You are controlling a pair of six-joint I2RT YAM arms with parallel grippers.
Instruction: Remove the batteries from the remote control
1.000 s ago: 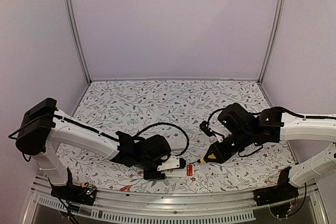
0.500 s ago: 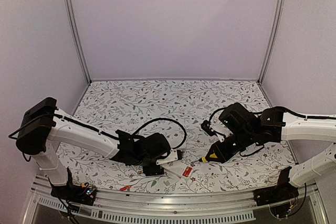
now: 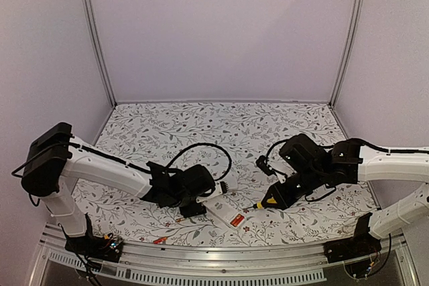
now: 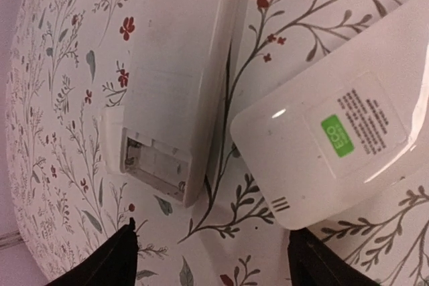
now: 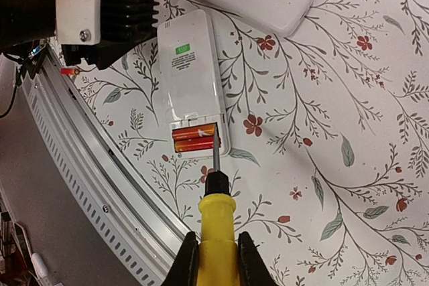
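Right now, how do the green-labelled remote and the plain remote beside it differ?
The green-labelled remote has two red-orange batteries in its open compartment; the plain remote has an open compartment that looks empty. The green-labelled remote carries a sticker; the plain remote shows none. Both are white and lie back-up.

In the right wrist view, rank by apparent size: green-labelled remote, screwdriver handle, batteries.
Largest: green-labelled remote.
Next: screwdriver handle, though nearness to the camera inflates it.
Smallest: batteries.
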